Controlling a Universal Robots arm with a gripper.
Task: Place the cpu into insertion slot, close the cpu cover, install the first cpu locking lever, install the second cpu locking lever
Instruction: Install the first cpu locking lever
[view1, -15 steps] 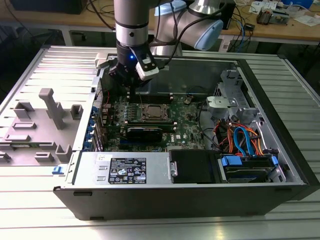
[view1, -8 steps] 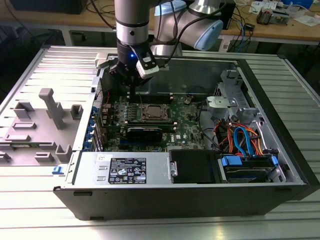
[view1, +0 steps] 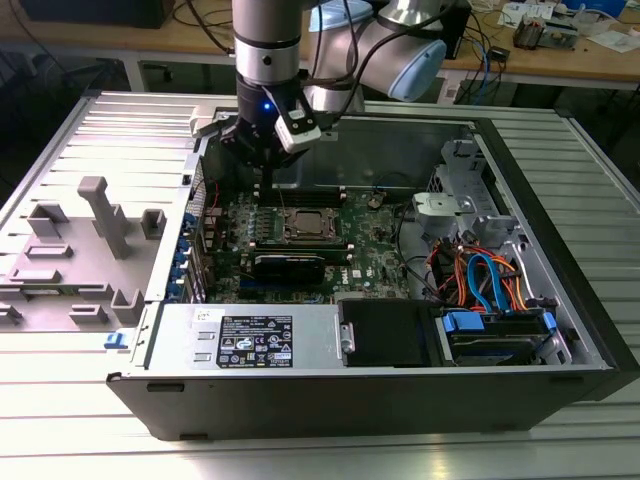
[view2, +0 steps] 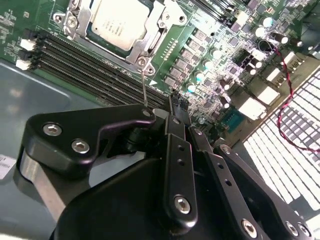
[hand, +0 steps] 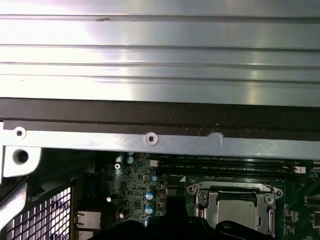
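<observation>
The cpu (view1: 305, 224) lies flat in the insertion slot (view1: 283, 236) on the green board inside the open computer case. The cpu cover (view2: 156, 37) is down around the cpu (view2: 117, 22), whose grey top shows through the window. A thin wire locking lever (view2: 144, 87) rises from the socket corner up to my gripper (view2: 174, 102). My gripper (view1: 262, 178) hangs shut over the board, just off the socket's back corner on the exterior view's left. The cpu (hand: 241, 210) and its cover (hand: 235, 191) also appear in the first wrist view, below the case rim.
Long black memory slots (view2: 95, 70) run beside the socket. A black fan shroud (view1: 288, 265) sits in front of it, then the silver power supply (view1: 270, 335). Drive bays and coloured cables (view1: 490, 285) fill the exterior view's right. A grey fixture (view1: 95, 215) stands outside the case.
</observation>
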